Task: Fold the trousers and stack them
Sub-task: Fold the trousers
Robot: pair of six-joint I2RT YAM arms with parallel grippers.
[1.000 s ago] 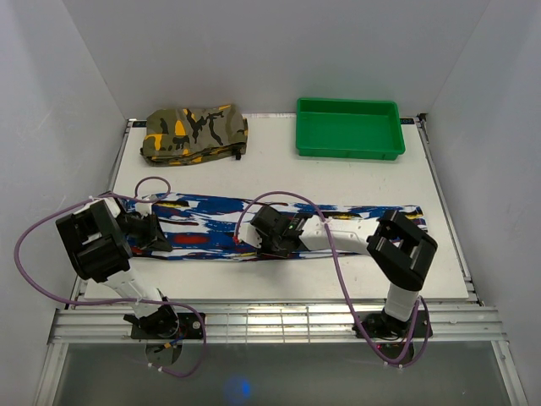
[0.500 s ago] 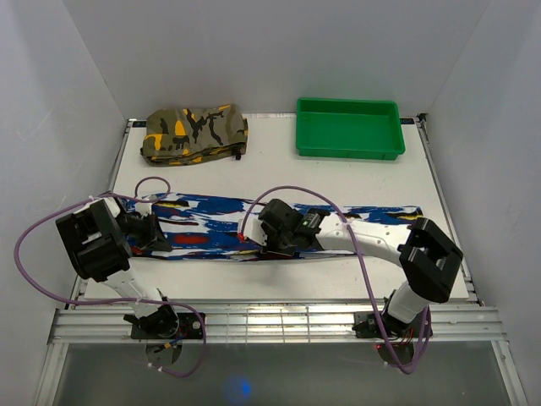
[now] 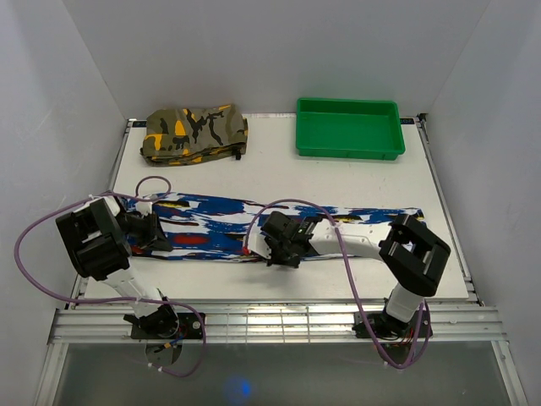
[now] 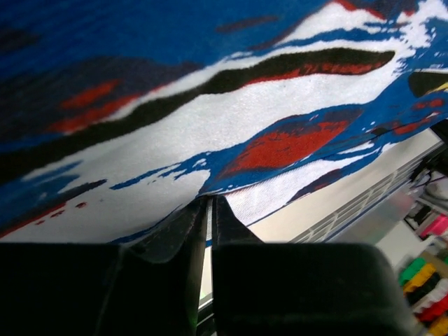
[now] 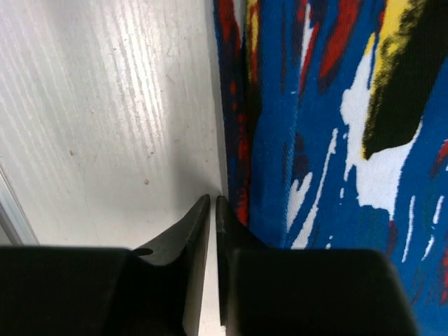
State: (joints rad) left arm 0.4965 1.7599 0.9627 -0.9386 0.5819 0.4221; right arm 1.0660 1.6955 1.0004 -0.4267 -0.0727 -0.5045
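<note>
The trousers lie flat in a long blue-printed strip across the middle of the table, from left to right. My left gripper is at their left end; in the left wrist view its jaws are slightly open and empty at the edge of the fabric. My right gripper is at the near edge of the strip, about halfway along. In the right wrist view its jaws are shut and empty, tips on the bare table right beside the trousers' edge.
A folded camouflage garment lies at the back left. A green tray stands at the back right. White walls close in the table on three sides. Purple cables loop over both arms.
My right gripper has moved from on top of the trousers' middle back to their near edge, and its elbow swung out right and back. The left arm and the trousers have not moved.
</note>
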